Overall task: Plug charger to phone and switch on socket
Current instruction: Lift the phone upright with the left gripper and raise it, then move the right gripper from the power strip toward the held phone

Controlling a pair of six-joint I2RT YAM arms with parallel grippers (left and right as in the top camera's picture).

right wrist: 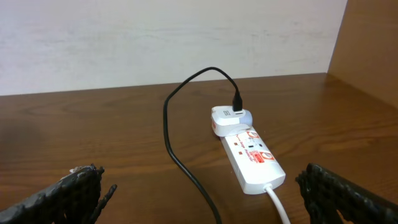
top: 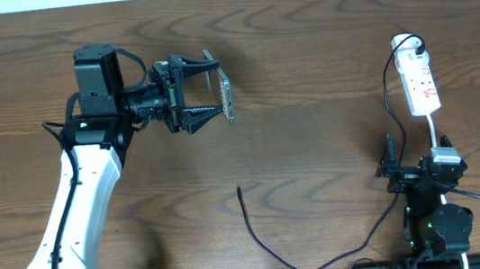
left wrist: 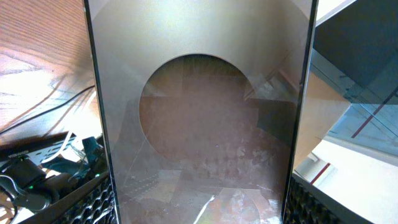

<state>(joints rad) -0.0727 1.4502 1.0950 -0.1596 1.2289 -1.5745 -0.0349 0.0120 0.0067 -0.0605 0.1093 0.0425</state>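
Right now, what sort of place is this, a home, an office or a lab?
Probably a robotics test bench: a robot arm holds a phone at a wooden table, and a white power strip with a black cable plugged in lies before a plain wall.

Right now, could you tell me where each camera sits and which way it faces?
Overhead: above the table, looking down; left arm and right arm show.
Left wrist: on the left gripper, facing the held phone closely; fingers show.
Right wrist: low, facing the socket and charger; open right gripper shows.
Shared: overhead also shows socket, charger, phone.
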